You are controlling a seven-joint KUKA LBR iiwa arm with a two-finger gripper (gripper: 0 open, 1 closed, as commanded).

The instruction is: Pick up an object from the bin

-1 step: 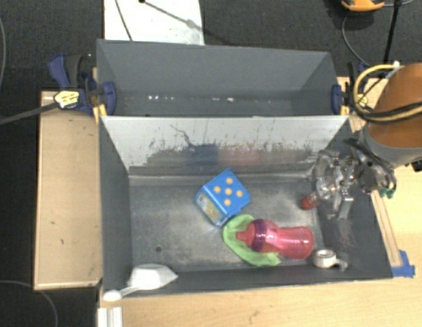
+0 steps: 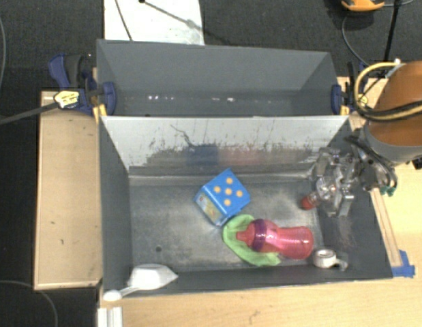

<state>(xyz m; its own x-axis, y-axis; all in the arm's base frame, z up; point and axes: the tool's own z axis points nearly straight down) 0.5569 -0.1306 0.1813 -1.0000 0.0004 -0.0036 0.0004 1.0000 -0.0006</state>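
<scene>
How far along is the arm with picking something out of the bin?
Nothing looks picked yet: the blue die, the pink bottle and the small ring all lie on the floor of the bin. In hand: the hand is down at the bin's right side, next to a small red thing. Left: a grasp and a lift out.

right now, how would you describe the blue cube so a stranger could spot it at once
Look into the grey metal bin and go to the middle of its floor. There, up and left of the pink bottle and the green piece at its neck, sits a blue cube. It is the only boxy thing there, with yellow dots on its top face like a die.
</scene>
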